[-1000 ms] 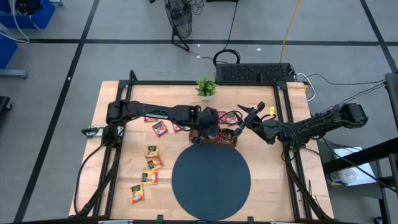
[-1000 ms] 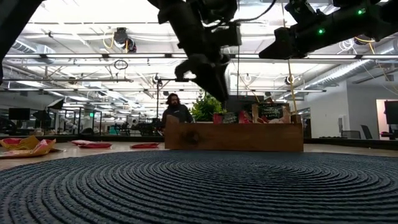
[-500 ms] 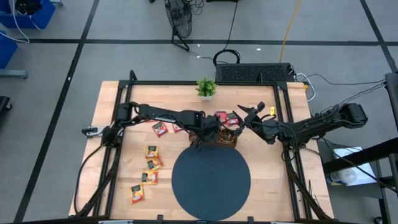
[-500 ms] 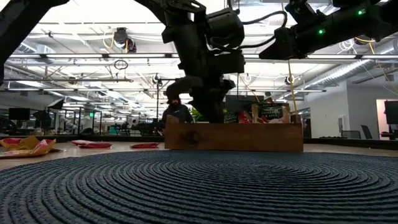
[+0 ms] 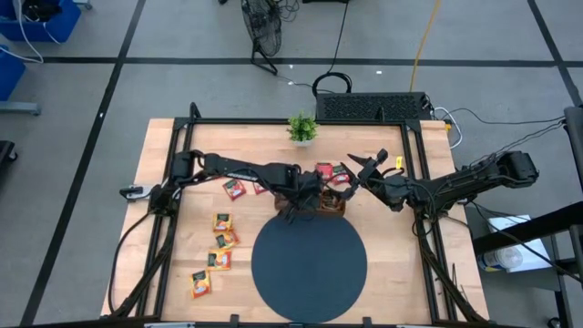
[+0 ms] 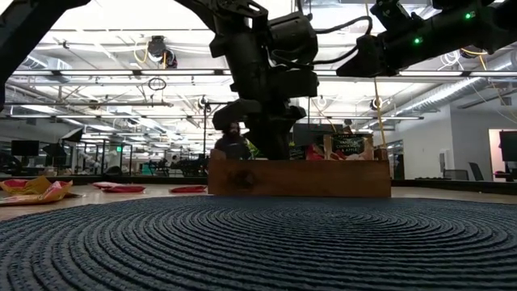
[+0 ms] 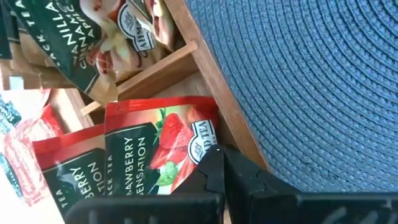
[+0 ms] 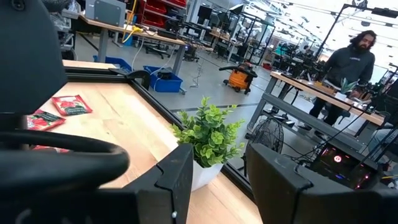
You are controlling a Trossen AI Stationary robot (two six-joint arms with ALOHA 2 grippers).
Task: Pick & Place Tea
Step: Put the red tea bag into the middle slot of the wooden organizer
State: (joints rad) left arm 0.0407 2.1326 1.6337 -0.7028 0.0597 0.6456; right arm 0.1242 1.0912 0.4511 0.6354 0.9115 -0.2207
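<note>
Now: red strawberry tea sachet (image 7: 155, 152) stands in the wooden tray (image 7: 205, 87) at the dark mat's (image 5: 310, 264) far edge, left gripper (image 7: 221, 158) pinched shut on its corner. Lift straight, clearing neighbouring sachets. Right gripper (image 5: 363, 167) hovers beside the tray, half-spread, empty.

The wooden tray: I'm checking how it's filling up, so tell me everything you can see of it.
The wooden tray is a low brown box with thin dividers, sitting flat on the table just behind the dark round mat. In the left wrist view, red strawberry tea sachets stand in one compartment and pale sachets in the next. The left gripper, shut, reaches down into its left end; what it pinches is unclear. The right gripper hovers apart, behind it.
</note>
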